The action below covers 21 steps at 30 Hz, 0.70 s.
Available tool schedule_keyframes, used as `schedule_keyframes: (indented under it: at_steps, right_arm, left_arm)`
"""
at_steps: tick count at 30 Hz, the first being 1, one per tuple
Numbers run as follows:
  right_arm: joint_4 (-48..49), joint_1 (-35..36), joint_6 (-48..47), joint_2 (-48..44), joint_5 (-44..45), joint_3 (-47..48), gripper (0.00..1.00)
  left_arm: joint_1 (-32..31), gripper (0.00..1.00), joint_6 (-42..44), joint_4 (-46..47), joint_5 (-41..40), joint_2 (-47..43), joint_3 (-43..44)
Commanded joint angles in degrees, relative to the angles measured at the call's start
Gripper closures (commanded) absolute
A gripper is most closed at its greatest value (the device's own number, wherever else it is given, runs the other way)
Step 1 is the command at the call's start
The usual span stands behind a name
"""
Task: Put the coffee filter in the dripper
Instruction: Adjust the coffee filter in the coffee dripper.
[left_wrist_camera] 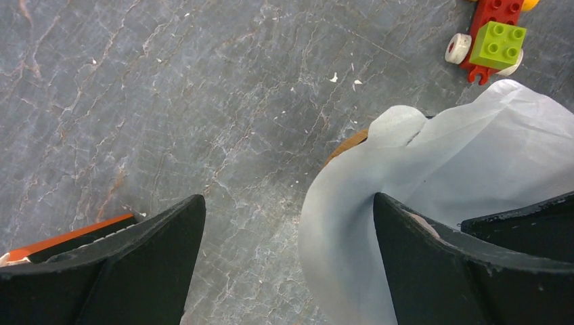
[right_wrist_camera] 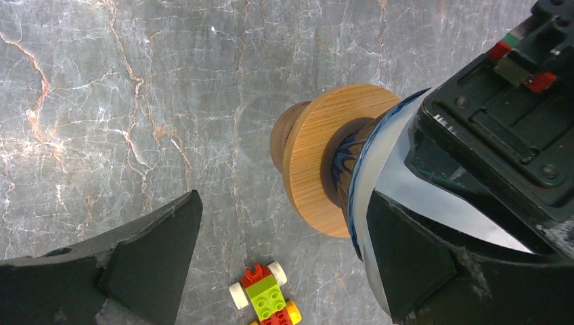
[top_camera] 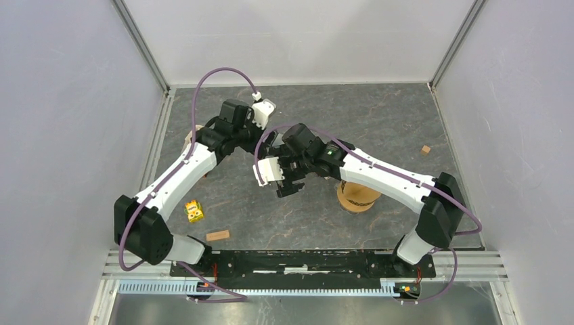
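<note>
Filter paper [left_wrist_camera: 460, 156] — white, crumpled into a loose cone — lies against the inner face of one finger [left_wrist_camera: 420, 264] of the left tool [left_wrist_camera: 288, 203], with a brown edge of the dripper [right_wrist_camera: 332, 156] peeping out behind it. Both tools are spread wide and pinch nothing. The right tool [right_wrist_camera: 284, 196] hangs just beside the dripper, with a toy car [right_wrist_camera: 265, 298] on the surface [left_wrist_camera: 169, 101] near it. The step in hand looks like seating the paper: it seems to rest at the dripper's mouth, though whether it sits fully down inside I cannot tell. As I judge it, the next move calls for a straight lift of the left tool — no sideways drag, or the paper may ride out with the finger.
</note>
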Motion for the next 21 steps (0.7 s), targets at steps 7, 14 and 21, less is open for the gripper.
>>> schedule_keyframes:
  at_steps: [7, 14, 21]
  right_arm:
    - [-1.4, 0.2, -1.9, 1.4, -0.3, 2.0, 0.03]
    - [-1.7, 0.2, -1.8, 1.8, 0.4, 3.3, 0.03]
    - [-1.1, 0.2, 0.4, -0.2, 0.3, 6.4, 0.02]
  left_arm:
    - [-0.2, 0.0, 3.1, 0.4, -1.2, 2.0, 0.1]
    - [-0.2, 0.0, 3.1, -0.3, -1.2, 2.6, 1.2]
    - [-0.2, 0.0, 3.1, -1.8, -0.1, 2.1, 4.2]
